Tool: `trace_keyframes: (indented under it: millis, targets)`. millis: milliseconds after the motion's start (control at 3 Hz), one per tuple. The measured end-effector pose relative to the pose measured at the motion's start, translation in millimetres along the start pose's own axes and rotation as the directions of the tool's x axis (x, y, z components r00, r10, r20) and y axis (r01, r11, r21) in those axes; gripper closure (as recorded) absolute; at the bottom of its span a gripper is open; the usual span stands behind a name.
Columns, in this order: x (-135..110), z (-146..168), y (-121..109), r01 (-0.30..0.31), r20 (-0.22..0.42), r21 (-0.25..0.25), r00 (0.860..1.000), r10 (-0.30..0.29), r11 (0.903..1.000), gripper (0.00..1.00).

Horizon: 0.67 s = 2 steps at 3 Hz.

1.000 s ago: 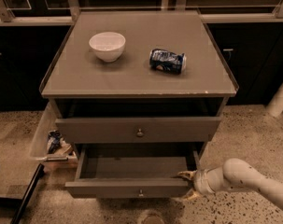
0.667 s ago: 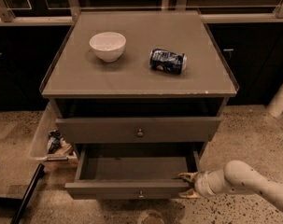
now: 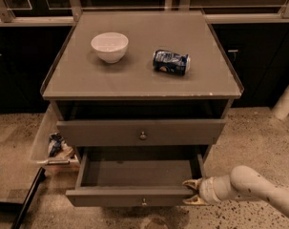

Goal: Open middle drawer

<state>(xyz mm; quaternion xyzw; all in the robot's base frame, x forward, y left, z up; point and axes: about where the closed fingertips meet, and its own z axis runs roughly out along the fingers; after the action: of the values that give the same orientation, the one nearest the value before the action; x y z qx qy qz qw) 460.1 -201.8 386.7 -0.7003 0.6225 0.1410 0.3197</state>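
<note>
The middle drawer point(image 3: 134, 171) is pulled well out, showing its plain grey inside. Its front panel point(image 3: 110, 197) with a small brass knob point(image 3: 144, 202) faces me low in the view. My gripper point(image 3: 191, 192) is at the right end of that front panel. Its yellowish fingers point(image 3: 190, 182) are spread, one above and one below the panel's corner. The white arm point(image 3: 249, 185) comes in from the lower right. Above, another grey drawer point(image 3: 141, 132) with a round knob point(image 3: 143, 135) stands slightly out under the top.
On the grey cabinet top point(image 3: 134, 75) stand a white bowl point(image 3: 109, 46) and a blue can lying on its side point(image 3: 171, 62). A clear bin with clutter point(image 3: 56, 147) hangs at the cabinet's left side. The floor is speckled. A white post point(image 3: 286, 99) stands at right.
</note>
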Motion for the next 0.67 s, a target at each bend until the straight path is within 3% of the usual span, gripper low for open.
trace_keyframes:
  millis: [333, 667]
  targets:
    - [-0.4, 0.2, 0.3, 0.000, 0.000, 0.000, 1.000, 0.000, 1.0000, 1.00]
    - [-0.4, 0.2, 0.3, 0.000, 0.000, 0.000, 1.000, 0.000, 1.0000, 0.81]
